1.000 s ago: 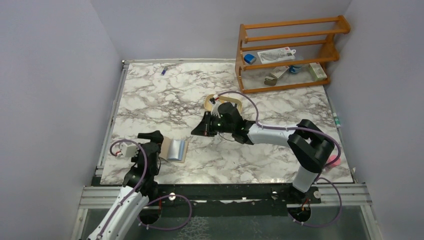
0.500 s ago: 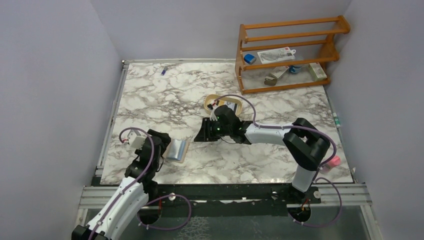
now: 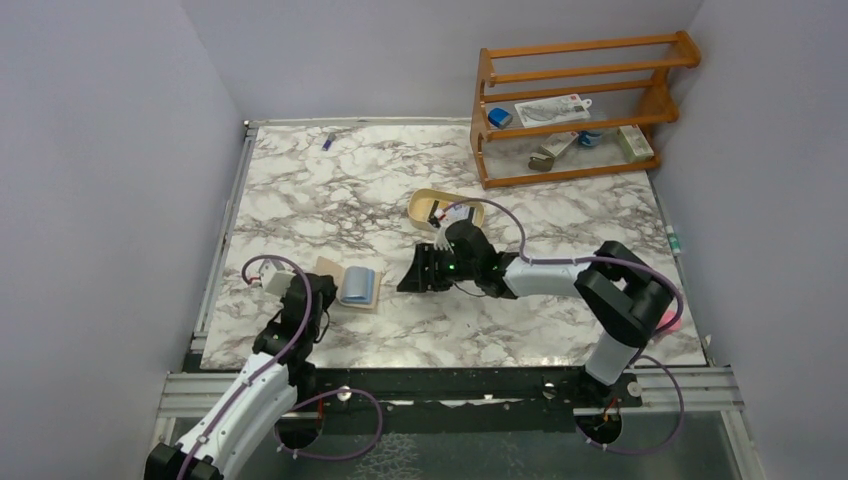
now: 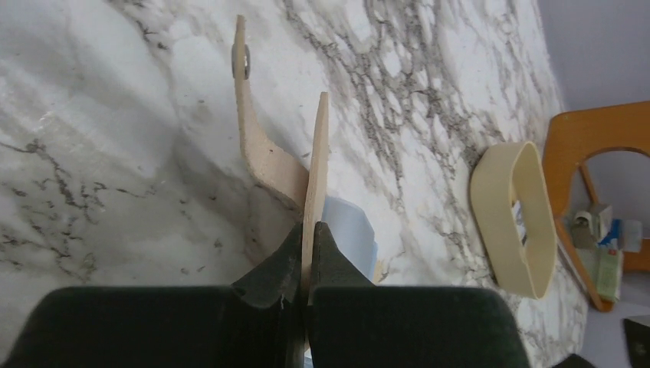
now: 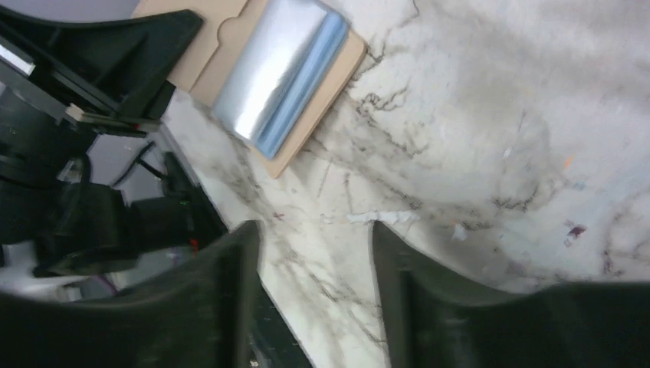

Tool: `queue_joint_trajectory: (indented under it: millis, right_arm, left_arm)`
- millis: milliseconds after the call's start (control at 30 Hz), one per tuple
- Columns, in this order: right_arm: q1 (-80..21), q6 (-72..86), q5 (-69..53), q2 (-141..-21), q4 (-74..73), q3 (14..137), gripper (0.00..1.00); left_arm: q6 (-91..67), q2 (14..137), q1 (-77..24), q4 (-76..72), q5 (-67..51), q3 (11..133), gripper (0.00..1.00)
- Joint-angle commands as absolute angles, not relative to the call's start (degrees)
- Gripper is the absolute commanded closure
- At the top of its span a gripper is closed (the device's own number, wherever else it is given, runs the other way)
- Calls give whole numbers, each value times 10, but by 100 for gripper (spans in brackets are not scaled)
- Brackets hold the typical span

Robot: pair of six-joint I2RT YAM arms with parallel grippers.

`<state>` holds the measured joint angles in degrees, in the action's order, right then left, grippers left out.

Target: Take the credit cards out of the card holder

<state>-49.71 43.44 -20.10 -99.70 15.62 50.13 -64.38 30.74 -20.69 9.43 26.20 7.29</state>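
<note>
Near the surface's (image 3: 560,300) left front | I'm clamping left jaws on the card holder's (image 5: 203,50) flap, credit cards (image 5: 280,73) lying inside | right jaws hanging parted, empty | risk: thin pinch slipping, holder dragging.

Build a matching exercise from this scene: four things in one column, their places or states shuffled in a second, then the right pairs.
1. black left gripper
2. black right gripper
3. pale blue plastic credit cards
4. oval tan tray

A. lying in the open tan folding card holder
B. open over bare marble tabletop
C. shut on the card holder's flap
D. mid-table, beyond the right gripper

Pairs: 1-C, 2-B, 3-A, 4-D
</note>
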Motion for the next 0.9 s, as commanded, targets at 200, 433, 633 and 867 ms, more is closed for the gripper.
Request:
queue_joint_trajectory:
  millis: [200,433,633,867]
  right_arm:
    - [-474,584,-285,-984,507,360,20]
    - [-474,706,-242,-1004,668,339,18]
    - [-474,836,-235,-1106,871,342,16]
    - [-475,897,-204,-1182,982,370,8]
  left_arm:
    - [-731,339,-204,-38,224,155,100]
    - [-780,357,-204,-68,182,190,100]
    - [-833,348,-205,-113,162,181,100]
    - [-871,344,-206,-152,147,179,100]
